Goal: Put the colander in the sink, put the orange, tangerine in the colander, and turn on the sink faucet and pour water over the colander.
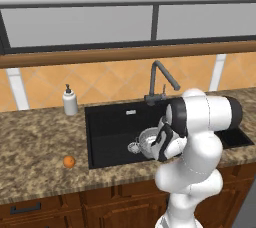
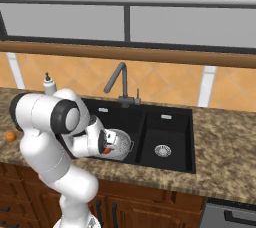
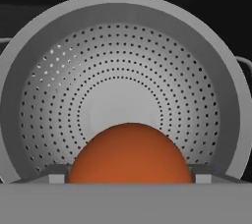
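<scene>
Colander [image 1: 148, 139] half hidden behind arm; held fruit [image 3: 130, 153] cut off at bottom edge, orange or tangerine impossible to tell. Jaws visible on both sides of fruit.

1. The white arm is bent sharply at the elbow, and the forearm is folded down and forward from it.
2. The wrist is angled downward, so that the hand is carried low, below the elbow.
3. The gripper [image 2: 105, 148] is seen at the end of the hand, pointed down and away from the base.
4. An orange fruit [image 3: 129, 153] is held between the fingers, directly ahead of the hand camera.
5. The fingers are closed against both sides of the fruit.
</scene>
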